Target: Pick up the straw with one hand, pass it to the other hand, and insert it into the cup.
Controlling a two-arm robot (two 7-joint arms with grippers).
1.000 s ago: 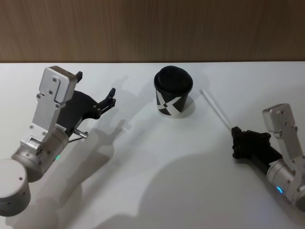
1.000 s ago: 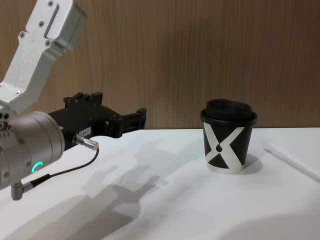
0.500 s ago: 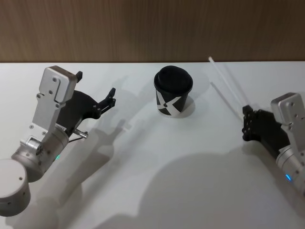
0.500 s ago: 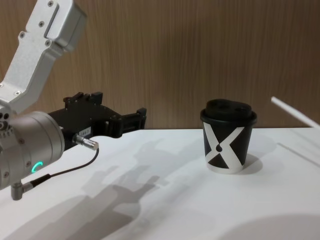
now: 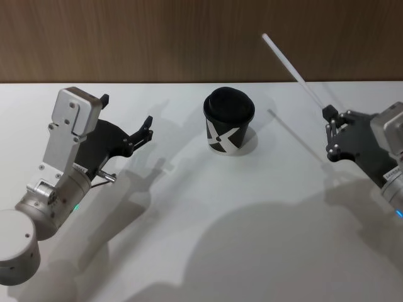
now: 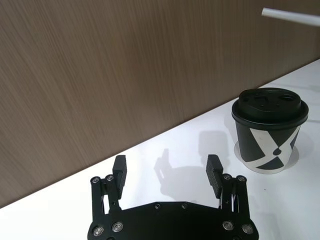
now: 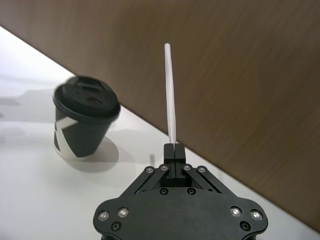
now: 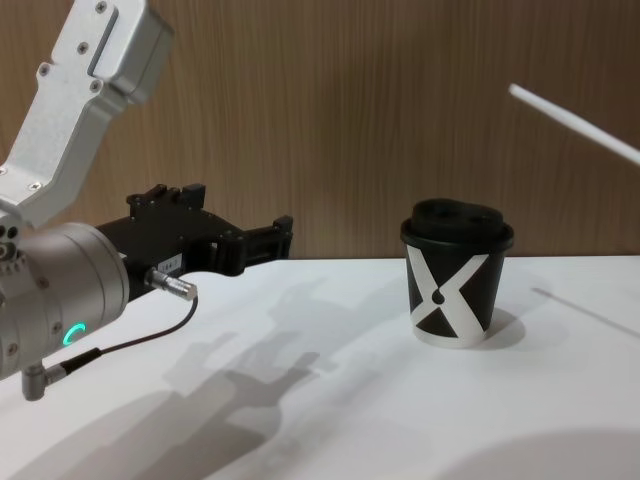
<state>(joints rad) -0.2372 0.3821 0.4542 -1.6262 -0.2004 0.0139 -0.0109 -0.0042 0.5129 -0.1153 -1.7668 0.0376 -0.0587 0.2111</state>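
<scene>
Off the white table [image 5: 220, 207] and into the air in the space of a second — lifts the straw [image 5: 295, 72] from flat on the surface at far right to a high slant against the wood-panelled wall [image 5: 126, 38]. Grips it by the lower end with the right gripper [image 5: 328, 112], fingers pressed together on the tube, free tip pointing up and to the left. Completes the pick-up, by the look of it; leaves the hand-over and the insertion to come.

Holds the straw to the right of the cup [image 5: 228, 129], well apart from it, free length riding above the level of the domed lid. Leaves the cup unmoved: upright toward the far middle of the table, lid on, white X facing the near side.

Waits with the left gripper [image 5: 126, 110] at the left of the scene, above the table, fingers spread wide and holding nothing, aimed across at the cup — unmoved over the same second. Puts the straw well apart from that gripper, with the cup roughly between the two. Calls, most likely, for closing the gap between the arms, then a grasp on the free upper length with those spread fingers.
</scene>
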